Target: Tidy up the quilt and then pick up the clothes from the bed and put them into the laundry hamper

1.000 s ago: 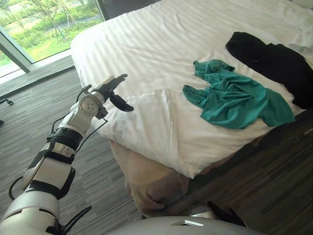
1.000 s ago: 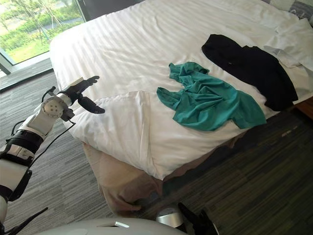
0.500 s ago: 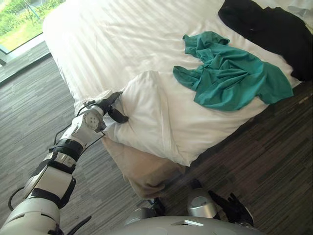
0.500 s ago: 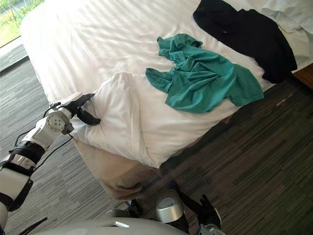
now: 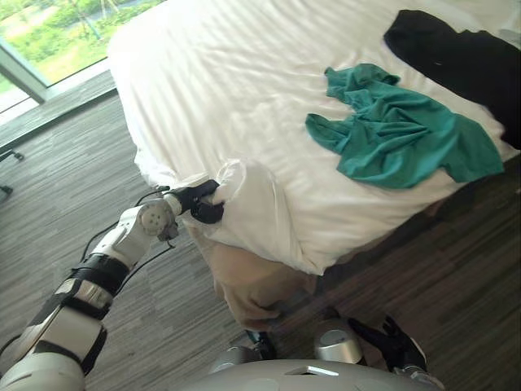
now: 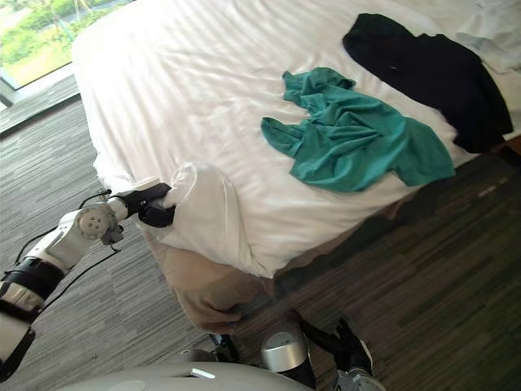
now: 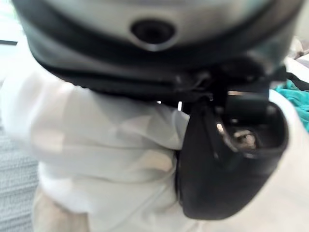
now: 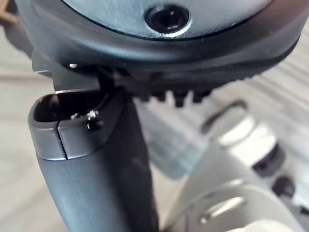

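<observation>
The white striped quilt point(image 5: 244, 90) covers the bed, and its folded front-left corner point(image 5: 244, 191) is bunched into a lump at the bed's edge. My left hand point(image 5: 203, 204) is shut on that corner; in the left wrist view the thumb point(image 7: 227, 159) presses into the white cloth point(image 7: 111, 145). A teal shirt point(image 5: 399, 134) lies crumpled on the quilt's right part. A black garment point(image 5: 464, 57) lies beyond it at the far right. My right hand point(image 5: 400, 349) hangs low near the floor, fingers straight and holding nothing.
The bed's beige skirt point(image 5: 248, 285) shows below the lifted corner. Grey striped carpet point(image 5: 73, 187) runs along the bed's left side and front. A large window point(image 5: 49, 41) stands at the far left.
My left hand reached the folded quilt corner and curled its fingers round it, bunching the cloth into a lump. The camera has shifted between frames. The clothes lie as before.
</observation>
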{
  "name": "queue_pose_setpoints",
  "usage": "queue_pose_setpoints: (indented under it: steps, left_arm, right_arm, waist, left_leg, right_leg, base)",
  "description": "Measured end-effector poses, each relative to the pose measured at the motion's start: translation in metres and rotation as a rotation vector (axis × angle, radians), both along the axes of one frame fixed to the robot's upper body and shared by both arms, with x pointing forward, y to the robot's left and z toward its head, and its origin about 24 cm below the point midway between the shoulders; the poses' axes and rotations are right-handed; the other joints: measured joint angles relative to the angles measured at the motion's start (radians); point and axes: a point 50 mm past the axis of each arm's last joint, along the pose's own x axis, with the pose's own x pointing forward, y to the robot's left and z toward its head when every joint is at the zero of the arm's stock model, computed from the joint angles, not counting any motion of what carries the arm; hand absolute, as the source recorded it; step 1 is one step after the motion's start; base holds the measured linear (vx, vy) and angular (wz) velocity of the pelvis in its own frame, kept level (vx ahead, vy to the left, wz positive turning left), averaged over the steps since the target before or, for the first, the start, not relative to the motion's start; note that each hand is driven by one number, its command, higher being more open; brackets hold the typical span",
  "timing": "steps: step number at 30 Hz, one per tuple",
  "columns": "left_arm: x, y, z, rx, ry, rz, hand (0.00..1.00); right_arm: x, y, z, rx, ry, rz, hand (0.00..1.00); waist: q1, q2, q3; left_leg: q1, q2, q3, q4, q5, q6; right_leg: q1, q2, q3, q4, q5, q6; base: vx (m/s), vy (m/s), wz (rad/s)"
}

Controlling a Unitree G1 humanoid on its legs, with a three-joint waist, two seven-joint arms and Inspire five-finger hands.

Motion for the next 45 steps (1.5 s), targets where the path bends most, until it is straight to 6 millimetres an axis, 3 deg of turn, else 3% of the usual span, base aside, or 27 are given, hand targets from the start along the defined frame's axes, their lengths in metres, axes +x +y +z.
queue_pose_setpoints:
  steps: [1,6,8,11,14,16,17,18,20,24,26,29,34,40,45]
  left_arm:
    - [-0.007,0.002,0.004,-0.021,0.014,-0.007,1.00]
    - [-0.031,0.037,0.010,-0.278,0.053,0.189,1.00]
    - [-0.051,0.061,-0.005,-0.360,0.109,0.323,1.00]
    - [-0.072,0.078,-0.030,-0.383,0.168,0.443,1.00]
    - [-0.106,0.105,-0.074,-0.436,0.235,0.712,1.00]
    - [-0.126,0.119,-0.092,-0.428,0.273,0.848,1.00]
    - [-0.150,0.135,-0.108,-0.405,0.307,0.993,1.00]
    - [-0.155,0.139,-0.111,-0.405,0.310,1.029,1.00]
    - [-0.189,0.162,-0.128,-0.418,0.288,1.303,1.00]
    - [-0.227,0.184,-0.133,-0.432,0.213,1.603,1.00]
    - [-0.256,0.190,-0.137,-0.430,0.177,1.775,1.00]
    - [-0.282,0.182,-0.148,-0.458,0.171,1.934,1.00]
    - [-0.291,0.155,-0.169,-0.520,0.220,1.985,1.00]
    - [-0.266,0.105,-0.191,-0.746,0.225,1.881,1.00]
    - [-0.248,0.040,-0.214,-0.883,0.378,1.791,1.00]
  right_arm:
    - [-0.001,0.000,-0.001,0.003,0.013,-0.005,1.00]
    - [0.000,0.006,-0.003,0.021,0.043,0.014,1.00]
    - [0.001,0.014,-0.006,0.038,0.045,0.034,1.00]
    - [0.002,0.021,-0.007,0.056,0.045,0.037,1.00]
    - [0.003,0.028,-0.010,0.078,0.046,0.010,1.00]
    - [0.001,0.029,-0.011,0.082,0.057,0.008,1.00]
    - [0.001,0.030,-0.011,0.084,0.063,0.007,1.00]
    - [0.000,0.029,-0.011,0.084,0.065,0.006,1.00]
    - [-0.005,0.029,-0.013,0.086,0.088,0.000,1.00]
    - [-0.020,0.034,-0.018,0.111,0.156,0.005,1.00]
    - [-0.025,0.036,-0.019,0.116,0.173,0.006,1.00]
    - [-0.030,0.035,-0.019,0.115,0.183,-0.022,1.00]
    - [-0.033,0.035,-0.021,0.133,0.186,-0.105,1.00]
    - [-0.035,0.038,-0.022,0.176,0.152,-0.329,1.00]
    - [-0.040,0.027,-0.021,0.160,0.135,-0.513,1.00]
  waist:
    - [0.021,0.001,-0.002]
    - [0.101,-0.003,-0.034]
    - [0.136,-0.010,-0.067]
    - [0.167,-0.019,-0.094]
    - [0.208,-0.049,-0.116]
    - [0.218,-0.061,-0.123]
    - [0.218,-0.068,-0.127]
    - [0.218,-0.070,-0.128]
    - [0.228,-0.074,-0.129]
    - [0.244,-0.074,-0.129]
    - [0.250,-0.073,-0.132]
    - [0.260,-0.077,-0.137]
    - [0.268,-0.077,-0.139]
    - [0.265,-0.091,-0.151]
    - [0.243,-0.107,-0.150]
  left_leg:
    - [-0.002,-0.003,-0.020,0.000,0.000,0.001]
    - [-0.015,-0.003,-0.080,0.004,0.004,0.001]
    - [-0.015,0.002,-0.093,0.004,0.004,0.000]
    - [-0.012,0.005,-0.106,0.004,0.005,-0.001]
    - [-0.005,0.006,-0.109,0.004,0.006,-0.003]
    - [0.001,0.005,-0.109,0.001,0.006,-0.003]
    - [0.004,0.005,-0.110,0.000,0.006,-0.003]
    - [0.004,0.005,-0.110,0.000,0.006,-0.003]
    - [0.004,0.004,-0.115,0.000,0.008,-0.003]
    - [0.005,0.002,-0.132,-0.001,0.010,-0.003]
    - [0.001,0.001,-0.134,-0.001,0.010,0.002]
    - [-0.004,-0.012,-0.134,-0.001,0.010,0.003]
    - [-0.017,-0.025,-0.132,-0.001,0.006,0.009]
    - [0.001,-0.047,-0.101,-0.001,-0.016,0.027]
    - [0.047,-0.045,-0.037,-0.001,-0.042,0.018]
  right_leg:
    - [0.013,-0.001,-0.020,-0.008,0.000,0.000]
    - [0.053,0.002,-0.097,-0.031,0.000,0.001]
    - [0.063,0.010,-0.123,-0.031,0.000,0.001]
    - [0.074,0.016,-0.142,-0.030,0.000,0.000]
    - [0.078,0.016,-0.143,-0.029,-0.007,-0.012]
    - [0.082,0.016,-0.143,-0.029,-0.011,-0.018]
    - [0.085,0.016,-0.144,-0.029,-0.013,-0.021]
    - [0.085,0.016,-0.144,-0.029,-0.014,-0.023]
    - [0.086,0.016,-0.146,-0.029,-0.020,-0.030]
    - [0.097,0.015,-0.170,-0.030,-0.025,-0.034]
    - [0.098,0.012,-0.176,-0.031,-0.027,-0.028]
    - [0.098,0.004,-0.179,-0.033,-0.027,-0.028]
    - [0.098,-0.004,-0.174,-0.053,-0.027,-0.028]
    - [0.104,-0.026,-0.140,-0.057,-0.015,-0.020]
    - [0.118,-0.031,-0.085,-0.060,-0.009,-0.010]
  base:
    - [0.06,-0.017,0.44]
    - [0.10,-0.026,0.39]
    - [0.08,-0.038,0.19]
    - [0.05,-0.050,0.18]
    - [-0.01,-0.018,0.04]
    - [-0.06,-0.022,-0.04]
    - [-0.06,-0.011,-0.01]
    - [-0.10,-0.006,-0.01]
    - [-0.12,0.003,0.00]
    - [-0.13,0.016,0.16]
    - [-0.10,0.026,0.13]
    - [-0.06,0.050,0.07]
    - [0.01,0.046,0.08]
    - [0.08,0.041,-0.12]
    - [0.11,0.001,-0.38]
